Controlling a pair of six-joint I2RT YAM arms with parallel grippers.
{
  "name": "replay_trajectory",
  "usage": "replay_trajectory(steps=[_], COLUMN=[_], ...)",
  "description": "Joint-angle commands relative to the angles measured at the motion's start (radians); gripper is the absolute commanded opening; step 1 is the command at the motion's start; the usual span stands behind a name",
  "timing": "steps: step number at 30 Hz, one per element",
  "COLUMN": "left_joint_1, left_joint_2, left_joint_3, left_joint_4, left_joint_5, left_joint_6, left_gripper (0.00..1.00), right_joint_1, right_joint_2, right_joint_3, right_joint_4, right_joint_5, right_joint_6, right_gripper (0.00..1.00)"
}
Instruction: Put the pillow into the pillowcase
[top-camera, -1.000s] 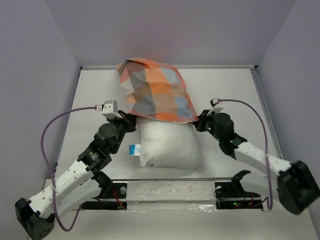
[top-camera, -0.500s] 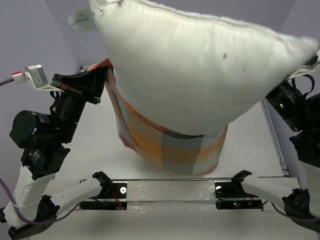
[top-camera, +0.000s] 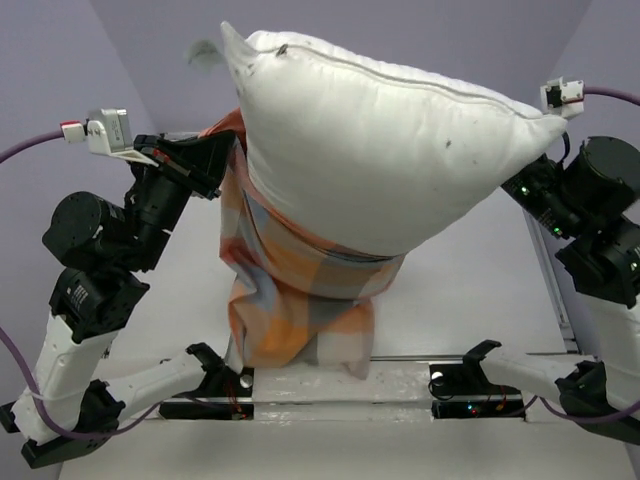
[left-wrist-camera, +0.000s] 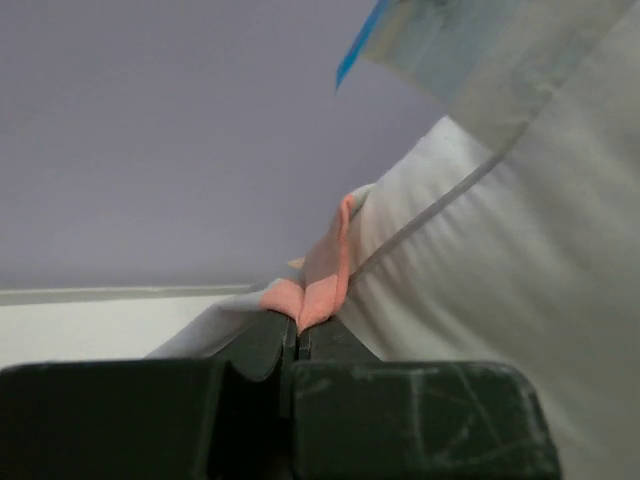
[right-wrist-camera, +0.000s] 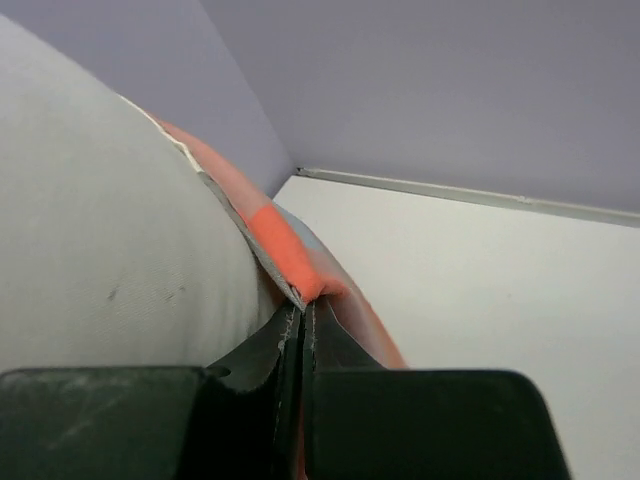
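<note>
The white pillow hangs high in the air, close to the top camera, with its lower end inside the checked pillowcase. The case droops beneath it down to the table's front edge. My left gripper is raised at the left and shut on the case's rim. In the left wrist view a peach fold of pillowcase sticks out of the left gripper, with the pillow beside it. My right gripper is raised at the right, its tips behind the pillow's corner. The right wrist view shows the right gripper shut on the orange pillowcase edge against the pillow.
The white table lies below, bounded by purple walls and a low back rim. A rail with the arm mounts runs along the near edge, under the hanging case. A purple cable loops off each wrist.
One second ago pillow and case lay flat on the table. Both arms have since lifted them high. Over the last half second the pillow has sunk further in and the case hangs lower.
</note>
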Motion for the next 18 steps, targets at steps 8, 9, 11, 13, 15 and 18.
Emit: replay_trajectory(steps=[8, 9, 11, 13, 15, 18], left_joint_1=[0.009, 0.009, 0.009, 0.009, 0.009, 0.009], left_joint_2=[0.227, 0.184, 0.076, 0.064, 0.082, 0.113], left_joint_3=[0.815, 0.702, 0.199, 0.129, 0.292, 0.574], left_joint_4=[-0.085, -0.028, 0.162, 0.128, 0.095, 0.061], left_joint_5=[0.179, 0.142, 0.014, -0.086, -0.059, 0.040], left_joint_6=[-0.042, -0.038, -0.032, -0.020, 0.001, -0.035], left_gripper=[0.00, 0.00, 0.00, 0.00, 0.00, 0.00], right_joint_1=[-0.007, -0.007, -0.007, -0.007, -0.007, -0.007], right_joint_2=[-0.036, -0.037, 0.008, 0.160, 0.068, -0.030], right_joint_3=[0.340, 0.247, 0.076, 0.029, 0.004, 0.184], right_joint_4=[0.223, 0.243, 0.252, 0.088, 0.190, 0.175], right_joint_5=[-0.043, -0.027, -0.007, 0.089, 0.061, 0.005], right_joint_6=[0.049, 0.050, 0.050, 0.035, 0.023, 0.021], right_gripper=[0.00, 0.00, 0.00, 0.00, 0.00, 0.00])
